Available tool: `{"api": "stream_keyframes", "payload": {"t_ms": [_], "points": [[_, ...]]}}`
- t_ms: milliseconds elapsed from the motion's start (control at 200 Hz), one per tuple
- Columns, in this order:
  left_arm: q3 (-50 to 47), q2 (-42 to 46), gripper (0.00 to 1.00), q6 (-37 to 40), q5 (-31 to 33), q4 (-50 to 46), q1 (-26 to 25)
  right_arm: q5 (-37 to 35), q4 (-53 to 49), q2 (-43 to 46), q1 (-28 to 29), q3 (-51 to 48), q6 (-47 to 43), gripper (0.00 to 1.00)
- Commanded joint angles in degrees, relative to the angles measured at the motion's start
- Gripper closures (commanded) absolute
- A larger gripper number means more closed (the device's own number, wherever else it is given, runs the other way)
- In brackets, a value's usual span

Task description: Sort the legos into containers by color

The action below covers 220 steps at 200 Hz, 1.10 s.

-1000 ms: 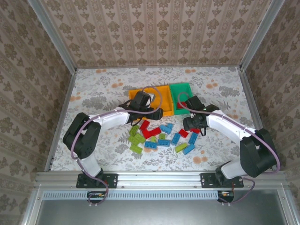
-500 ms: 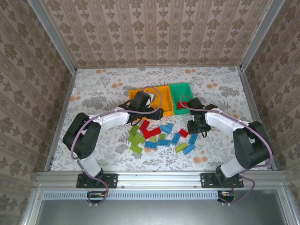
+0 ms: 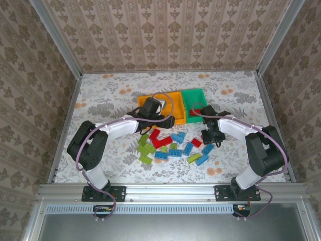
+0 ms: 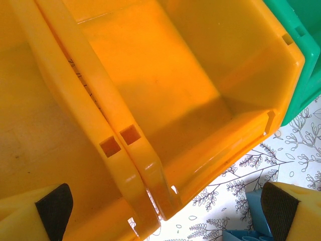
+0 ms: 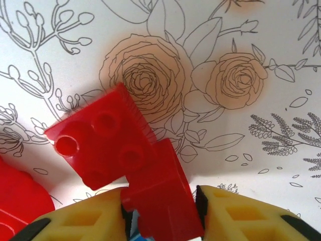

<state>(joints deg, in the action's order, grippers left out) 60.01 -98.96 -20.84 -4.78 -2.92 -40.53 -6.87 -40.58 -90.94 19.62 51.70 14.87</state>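
The right tool (image 3: 210,136) has dropped from beside the green bin (image 3: 193,95) to the right edge of the loose bricks (image 3: 170,146) on the desk (image 3: 110,95), its jaws drawing in from wide to narrow. From the right wrist, both fingers (image 5: 235,216) are now at the sides of a red brick (image 5: 153,175). They are still closing on it while it appears to sit on the desk, one corner touching a second red brick (image 5: 100,143). The pick is not yet made; the lift and the carry to a bin remain. A red piece (image 3: 196,112) already lies in the green bin. The left tool (image 3: 150,107) has not moved: it hangs spread wide and empty over the two orange bins (image 4: 165,85).
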Motion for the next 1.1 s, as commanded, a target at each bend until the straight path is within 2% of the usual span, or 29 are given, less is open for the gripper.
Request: {"api": "stream_keyframes", "payload": {"t_ms": [0,220,450,640,825,1020,1095], "points": [[-0.6,0.3,0.00,0.7,-0.6,0.5,-0.3,-0.7,-1.2,-0.4,-0.3,1.6,0.1,0.62],[-0.6,-0.1,0.00,0.4,-1.0,0.6,-0.3,-0.8,-0.5,0.7,-0.3,2.4,0.6,0.72],[-1.0,0.4,0.00,0.5,-0.1,0.2,-0.2,0.6,2.4,5.9,-0.3,4.1,2.4,0.78],[-1.0,0.6,0.00,0.5,-0.1,0.3,-0.3,4.5,7.2,6.0,-0.9,8.3,5.8,0.82],[-1.5,1.2,0.00,0.7,0.2,0.2,-0.3,8.1,14.7,1.5,-1.6,12.7,11.2,0.81],[-2.5,2.4,0.00,0.6,0.9,0.3,-0.3,5.2,14.2,-7.2,-1.7,20.3,13.9,0.78],[-2.9,2.8,0.00,0.7,1.2,0.3,-0.3,4.6,13.7,-10.0,-1.7,22.6,14.6,0.71]]}}
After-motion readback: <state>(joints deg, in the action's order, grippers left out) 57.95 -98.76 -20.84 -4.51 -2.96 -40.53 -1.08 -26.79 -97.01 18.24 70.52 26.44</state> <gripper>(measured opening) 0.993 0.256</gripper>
